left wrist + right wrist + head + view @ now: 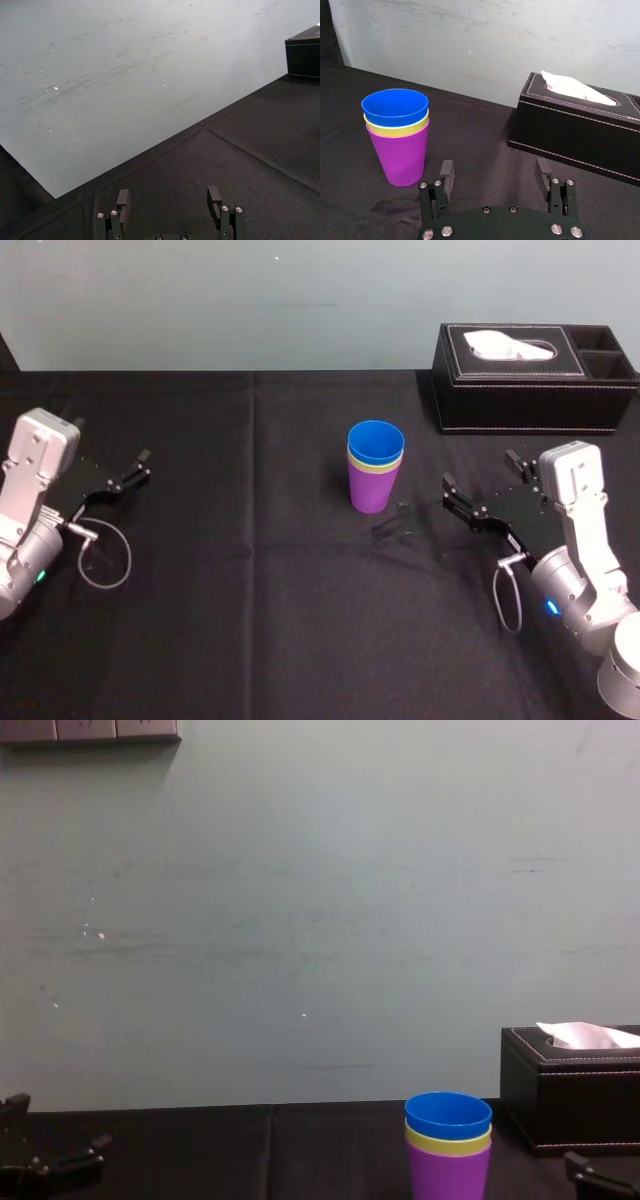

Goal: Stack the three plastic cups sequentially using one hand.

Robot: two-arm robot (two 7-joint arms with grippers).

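Observation:
The three plastic cups point(375, 468) stand nested as one upright stack at the table's middle: purple outermost point(403, 153), yellow-green rim point(397, 129) inside it, blue point(395, 106) innermost on top. The chest view shows the same stack point(448, 1145). My right gripper point(483, 490) hovers to the stack's right, apart from it, open with nothing between its fingers point(446, 176). My left gripper point(133, 472) is parked at the far left of the table, open and empty, its fingers point(123, 201) over bare black cloth.
A black tissue box point(535, 377) with a white tissue sits at the back right, behind my right gripper. A black cloth point(250, 590) covers the table, and a pale wall point(300, 920) rises behind it.

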